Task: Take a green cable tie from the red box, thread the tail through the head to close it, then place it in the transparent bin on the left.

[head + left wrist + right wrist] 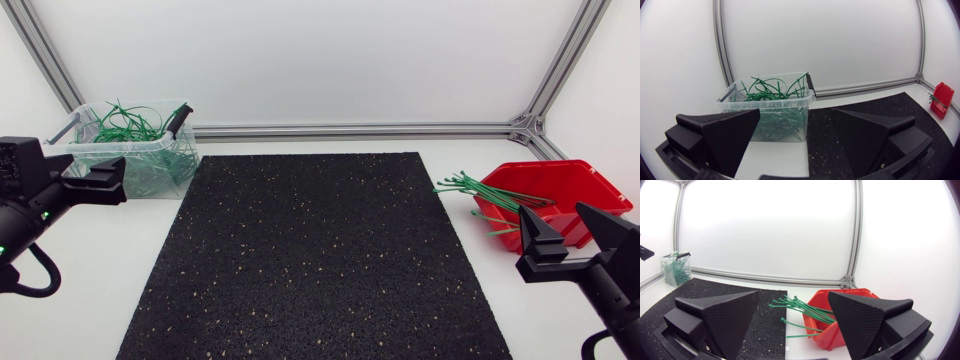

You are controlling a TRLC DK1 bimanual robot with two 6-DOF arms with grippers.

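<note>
A red box [560, 190] at the right of the table holds several straight green cable ties [490, 195] whose heads stick out over its left rim. My right gripper [572, 232] hangs just in front of the box, open and empty. In the right wrist view the ties [800, 307] and the box [822, 305] lie just ahead of the open fingers. The transparent bin [135, 150] at the back left is filled with looped green ties. My left gripper [105, 180] is beside it, open and empty, and in the left wrist view the bin [775, 112] stands ahead of the gripper [796, 132].
A black speckled mat [310, 250] covers the middle of the table between bin and box. An aluminium frame rail [350, 130] runs along the back edge. White table surface shows on either side of the mat.
</note>
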